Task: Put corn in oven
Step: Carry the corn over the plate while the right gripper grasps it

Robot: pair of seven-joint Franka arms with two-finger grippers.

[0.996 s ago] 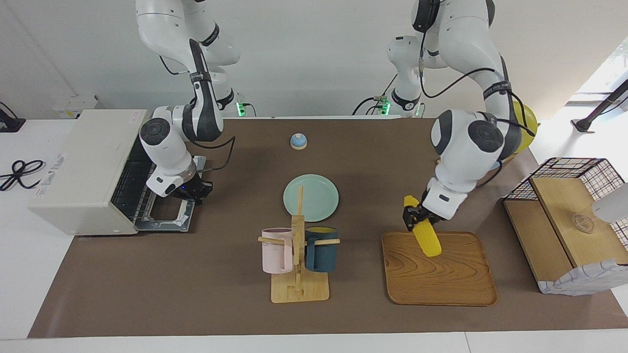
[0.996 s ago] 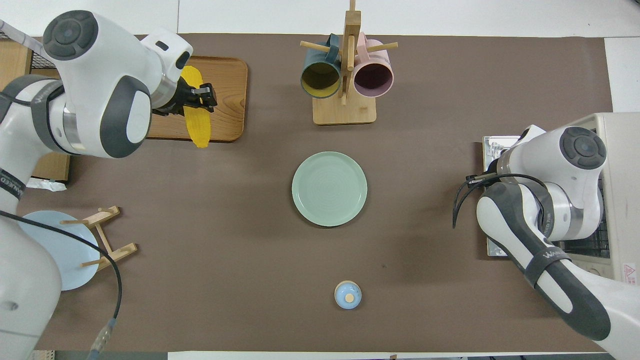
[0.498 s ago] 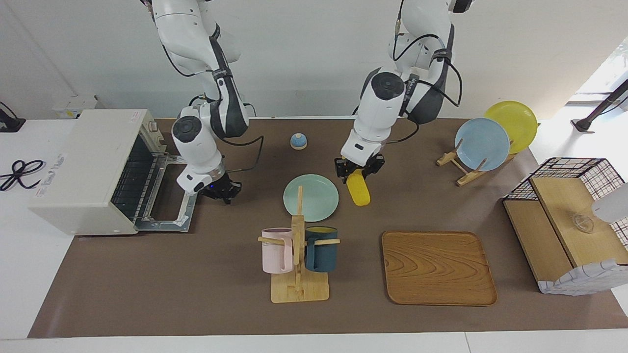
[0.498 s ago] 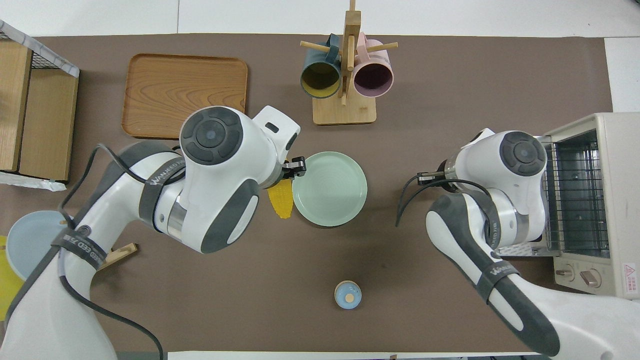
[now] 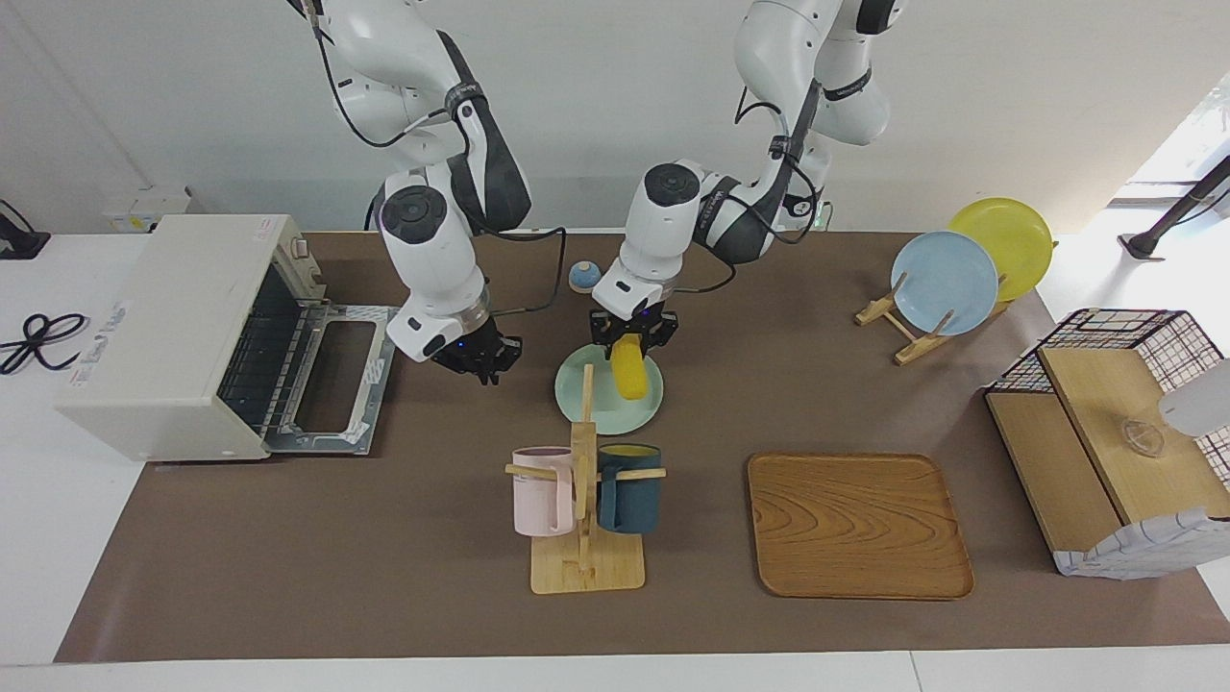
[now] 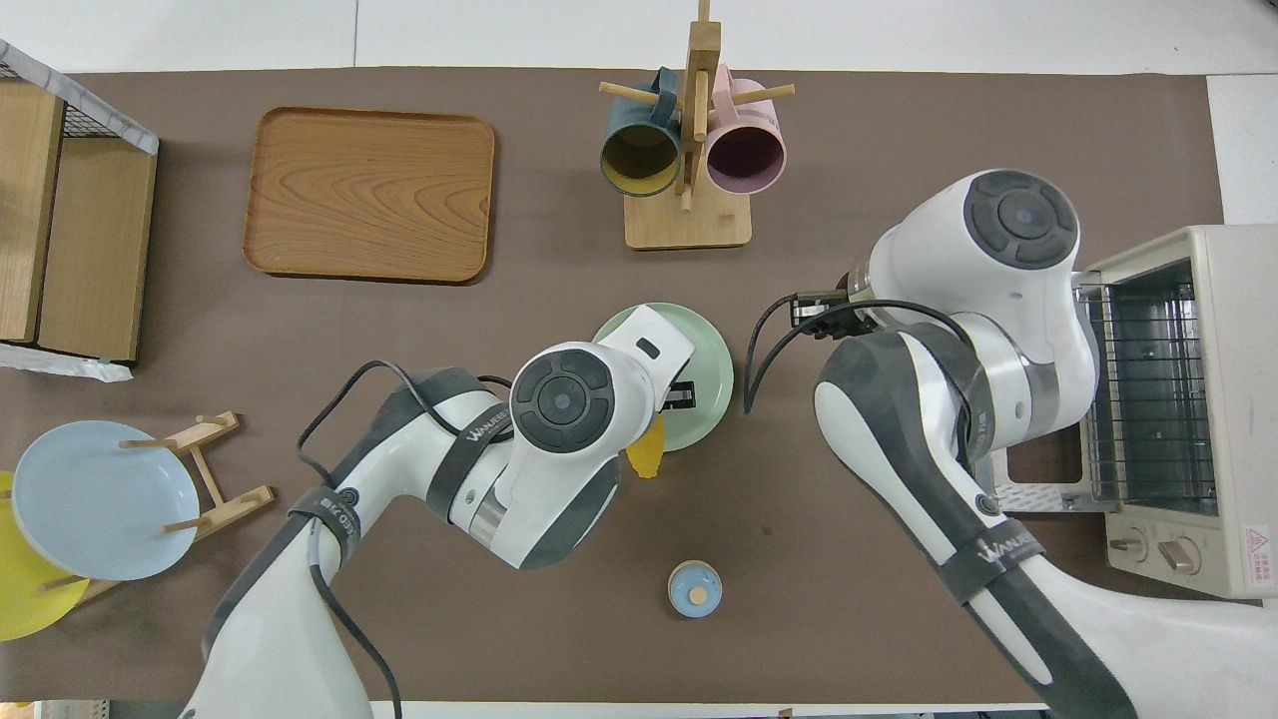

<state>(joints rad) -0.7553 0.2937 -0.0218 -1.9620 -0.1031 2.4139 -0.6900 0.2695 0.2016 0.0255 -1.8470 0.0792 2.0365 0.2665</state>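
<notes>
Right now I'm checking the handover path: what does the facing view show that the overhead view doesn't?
Facing only: the left gripper shut on the bright yellow tapered corn cob, above the pale green round plate. Overhead: the wrist hides that grip. Both: the off-white toaster oven's two front knobs, oven door open, right gripper between oven and plate.

The corn (image 5: 629,371), a smooth bright yellow tapered cob, is hanging tilted in the air over a round plate at mid-table, its upper end hidden. The oven (image 5: 183,332), a boxy off-white toaster oven, is sitting at the right arm's end, door lying open, wire rack showing.
</notes>
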